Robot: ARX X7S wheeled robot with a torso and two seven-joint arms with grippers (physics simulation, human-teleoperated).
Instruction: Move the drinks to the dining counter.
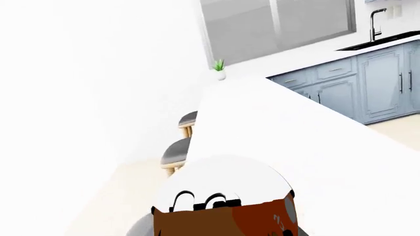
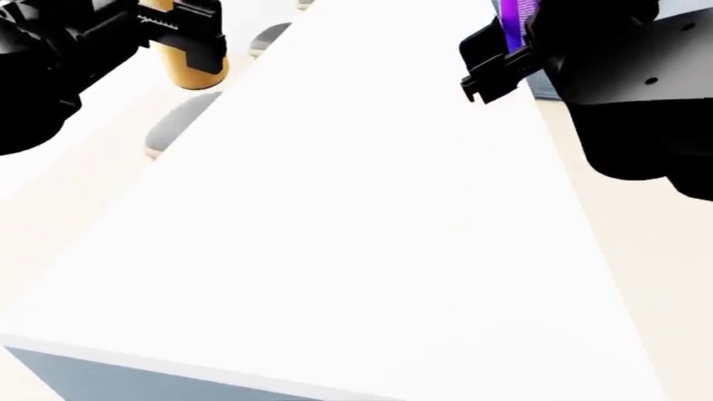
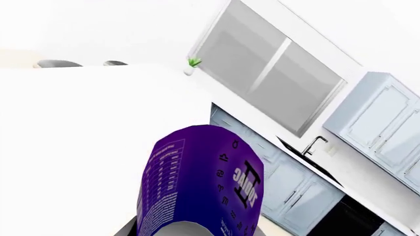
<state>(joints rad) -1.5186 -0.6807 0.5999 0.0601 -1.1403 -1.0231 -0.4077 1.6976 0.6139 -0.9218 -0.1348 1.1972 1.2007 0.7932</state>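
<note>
Overhead, golden-yellow can (image 2: pixel 192 58) in left gripper (image 2: pixel 184 38), purple can (image 2: pixel 515 21) in right gripper (image 2: pixel 496 63)

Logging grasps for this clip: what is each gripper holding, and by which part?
Left gripper holds the golden-yellow can near its upper body; right gripper holds the purple can, by its side.

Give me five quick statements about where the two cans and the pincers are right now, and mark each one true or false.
1. The left pincer is holding the golden-yellow can. True.
2. The purple can is standing on the dining counter. False: it is held by the right pincer, up off the counter.
3. Stools with grey seats stand along one side of the counter. True.
4. The golden-yellow can rests on the counter's middle. False: it is held over the counter's left edge.
5. A small potted plant sits at the counter's far end. True.
</note>
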